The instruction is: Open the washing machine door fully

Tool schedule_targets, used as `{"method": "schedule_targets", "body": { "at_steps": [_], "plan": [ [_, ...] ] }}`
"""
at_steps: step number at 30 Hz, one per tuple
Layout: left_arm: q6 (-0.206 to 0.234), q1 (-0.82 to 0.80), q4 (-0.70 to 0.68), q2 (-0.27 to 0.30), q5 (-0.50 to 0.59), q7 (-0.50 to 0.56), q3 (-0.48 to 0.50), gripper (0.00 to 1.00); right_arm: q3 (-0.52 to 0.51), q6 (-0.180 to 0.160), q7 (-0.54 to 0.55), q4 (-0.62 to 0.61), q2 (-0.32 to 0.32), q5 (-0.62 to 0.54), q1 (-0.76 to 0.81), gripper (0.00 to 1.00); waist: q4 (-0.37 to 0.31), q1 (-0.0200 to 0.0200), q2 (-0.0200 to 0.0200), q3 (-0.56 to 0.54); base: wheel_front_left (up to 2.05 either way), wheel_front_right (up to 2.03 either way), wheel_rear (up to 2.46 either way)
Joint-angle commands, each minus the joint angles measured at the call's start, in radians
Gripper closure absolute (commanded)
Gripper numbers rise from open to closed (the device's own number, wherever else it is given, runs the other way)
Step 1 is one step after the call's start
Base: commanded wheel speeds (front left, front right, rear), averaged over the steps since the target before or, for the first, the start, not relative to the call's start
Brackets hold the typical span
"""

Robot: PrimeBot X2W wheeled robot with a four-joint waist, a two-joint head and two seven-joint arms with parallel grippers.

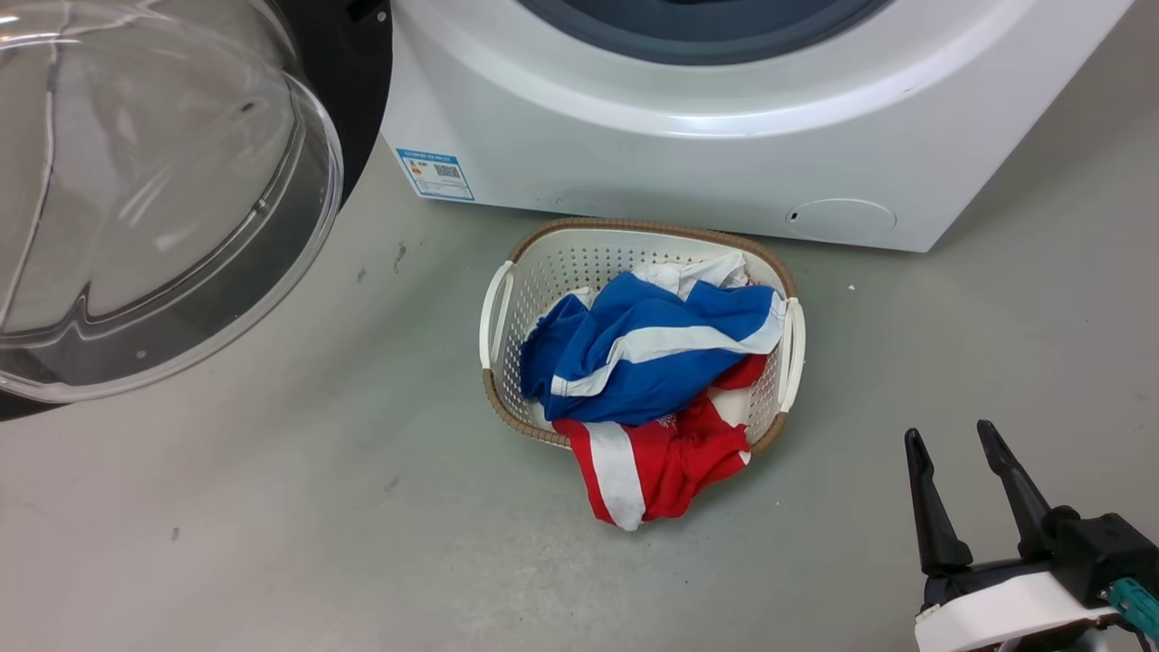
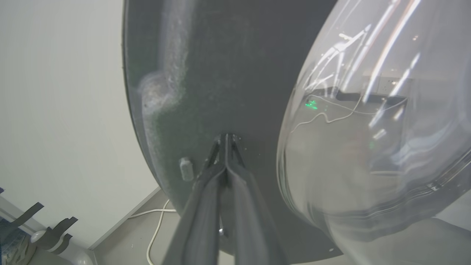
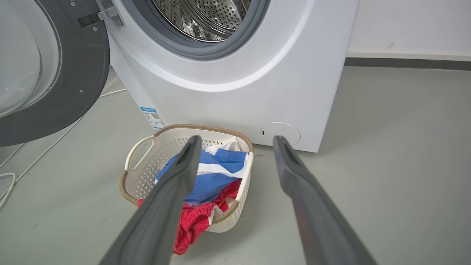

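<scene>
**Left hand nudging the open door, only fingertips to steer it**

The large round glossy black washing machine door, with its clear bulging glass bowl, hangs well open to the left of the big white front-loading washing machine. The left hand has its fingers pressed together, and the tips seem to touch the door's dark inner face. With nothing clamped, those tips could skid on the smooth panel toward the glass, and the door might drift back. Pushing past the limit of the metal hinge would strain it. The right hand waits with its fingers apart, near the white perforated laundry basket.
</scene>
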Motion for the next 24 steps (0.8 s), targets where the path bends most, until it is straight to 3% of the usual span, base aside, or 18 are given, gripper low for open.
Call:
{"method": "schedule_targets", "body": {
  "at_steps": [1, 9, 22, 23, 24],
  "plan": [
    [-0.005, -0.011, 0.012, -0.008, 0.009, 0.000, 0.009, 1.00, -0.001, 0.000, -0.002, 0.002, 0.003, -0.005, -0.010, 0.00, -0.003, -0.0001, 0.0000, -0.007, 0.00, 0.00, 0.00],
    [-0.047, 0.059, -0.027, -0.078, 0.086, -0.001, 0.065, 1.00, -0.014, 0.000, -0.002, 0.002, 0.023, -0.007, 0.025, 0.00, -0.003, -0.0001, 0.0000, -0.081, 0.00, 0.00, 0.00],
    [-0.109, 0.248, -0.295, -0.232, 0.228, -0.001, 0.116, 1.00, -0.047, 0.000, -0.002, -0.069, 0.051, -0.043, 0.106, 0.00, 0.001, -0.0001, 0.0000, -0.253, 0.00, 0.00, 0.00],
    [-0.115, 0.260, -0.319, -0.248, 0.237, -0.001, 0.110, 0.87, -0.048, 0.000, -0.002, -0.072, 0.052, -0.046, 0.112, 0.00, 0.002, -0.0001, 0.0000, -0.263, 0.00, 0.00, 0.00],
    [-0.114, 0.271, -0.348, -0.265, 0.248, -0.001, 0.103, 0.60, -0.049, 0.000, -0.002, -0.074, 0.053, -0.046, 0.120, 0.00, 0.003, -0.0001, 0.0000, -0.273, 0.00, 0.00, 0.00]
  ]
}}
